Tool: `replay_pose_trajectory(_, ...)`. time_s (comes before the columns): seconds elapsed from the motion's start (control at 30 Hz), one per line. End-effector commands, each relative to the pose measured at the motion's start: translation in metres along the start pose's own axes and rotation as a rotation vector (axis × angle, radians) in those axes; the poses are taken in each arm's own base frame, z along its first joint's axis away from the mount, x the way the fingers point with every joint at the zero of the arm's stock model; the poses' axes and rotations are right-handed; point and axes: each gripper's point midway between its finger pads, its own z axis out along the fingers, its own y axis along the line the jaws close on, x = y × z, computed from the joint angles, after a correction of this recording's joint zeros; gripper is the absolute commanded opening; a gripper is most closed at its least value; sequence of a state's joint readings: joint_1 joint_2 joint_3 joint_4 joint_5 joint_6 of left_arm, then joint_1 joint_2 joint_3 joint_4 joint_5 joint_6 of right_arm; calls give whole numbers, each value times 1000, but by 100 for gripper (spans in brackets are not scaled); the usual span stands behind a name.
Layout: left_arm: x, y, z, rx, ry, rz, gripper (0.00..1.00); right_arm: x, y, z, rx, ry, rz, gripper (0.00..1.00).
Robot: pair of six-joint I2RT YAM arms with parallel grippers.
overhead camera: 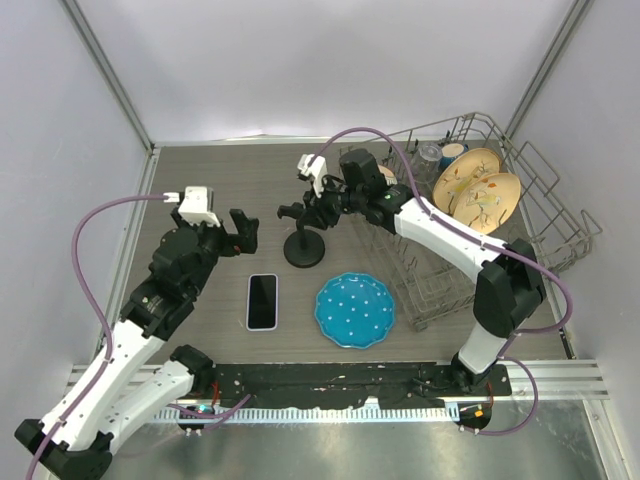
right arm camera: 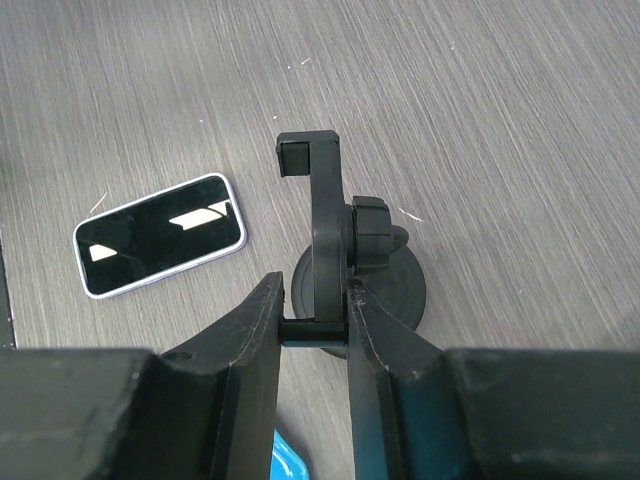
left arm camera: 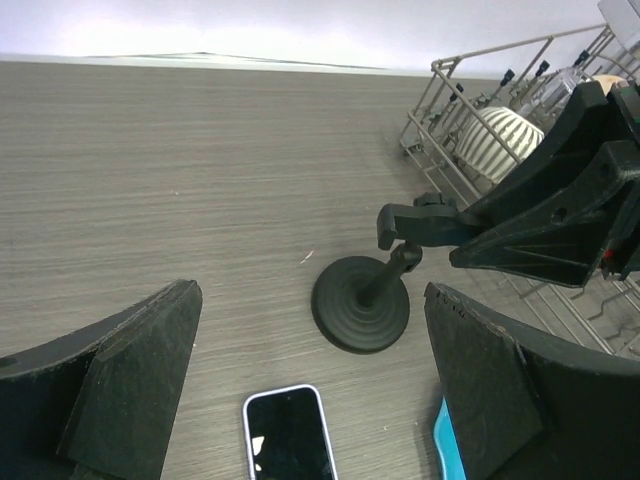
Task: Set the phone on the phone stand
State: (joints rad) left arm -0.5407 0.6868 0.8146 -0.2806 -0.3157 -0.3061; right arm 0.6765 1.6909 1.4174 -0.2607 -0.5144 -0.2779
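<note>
The phone (overhead camera: 262, 301) is being borne flat on the table (overhead camera: 240, 170), screen up, untouched by either gripper. In the top view its long axis is being laid along the 12-to-6 line, with one short end being pointed at 12 o'clock, toward the far wall, and the other at 6 o'clock, toward the arm bases. It is being shown at about 7 o'clock of the phone stand (overhead camera: 304, 248) — near it, but apart from it. The blue plate (overhead camera: 355, 309) is being seen just beside it at 3 o'clock.

The phone stand is being carried upright on its round base, with its clamp arm being pointed toward 9 o'clock in the top view. The lower end of that clamp piece is being pinched by the right gripper (right arm camera: 315, 318), whose two fingers (right arm camera: 250, 340) are being pressed against it from both sides. The hooked end is being left free beyond the fingertips.

The left gripper (overhead camera: 240, 232) is being held released, with its jaws spread wide and nothing between them. It is being held above the table at roughly 9 o'clock of the stand and 12 o'clock of the phone. In the left wrist view the phone's far end and the stand's base are being framed between its fingers (left arm camera: 130, 380).

A wire dish rack (overhead camera: 440, 275) with plates (overhead camera: 478, 190) is being seen at 3 o'clock of the stand.
</note>
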Motion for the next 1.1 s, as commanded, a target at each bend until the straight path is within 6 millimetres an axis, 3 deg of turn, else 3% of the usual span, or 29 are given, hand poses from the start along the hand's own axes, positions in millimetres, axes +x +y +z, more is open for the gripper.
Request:
replay_pose_trajectory(0.0,-8,-14,8,53,-12,-23,98,4,1,3,-18,29,-40,3)
replay_pose_trajectory(0.07,-2,-15,12,52,33,-10,98,7,-5,3,23,34,-32,10)
replay_pose_trajectory(0.17,15,-17,21,42,130,8,100,-2,-11,-2,73,17,0,36)
replay_pose_trajectory(0.2,24,-16,25,22,192,20,100,-2,-15,-5,104,27,12,53)
replay_pose_trajectory(0.33,36,-6,26,-70,344,52,100,-24,-28,-29,248,-40,54,84)
replay_pose_trajectory(0.47,66,6,14,-161,520,48,100,-43,-19,-66,315,-117,97,88)
replay_pose_trajectory(0.53,92,8,4,-177,630,25,100,-36,-15,-78,340,-115,125,88)
replay_pose_trajectory(0.6,121,11,-8,-191,724,5,100,-48,-7,-103,362,-181,128,88)
replay_pose_trajectory(0.63,130,12,-12,-203,751,-20,100,-38,-3,-106,370,-175,140,87)
replay_pose_trajectory(0.7,153,19,-23,-242,819,-35,100,-47,4,-129,396,-240,131,87)
replay_pose_trajectory(0.73,160,20,-25,-250,835,-45,100,-38,4,-132,419,-231,140,88)
replay_pose_trajectory(0.8,180,20,-30,-261,887,-73,100,-40,5,-152,465,-256,122,88)
replay_pose_trajectory(0.93,205,18,-31,-308,967,-109,100,-34,2,-171,543,-270,110,89)
replay_pose_trajectory(1.07,222,16,-23,-325,1024,-72,100,-33,5,-174,536,-288,106,89)
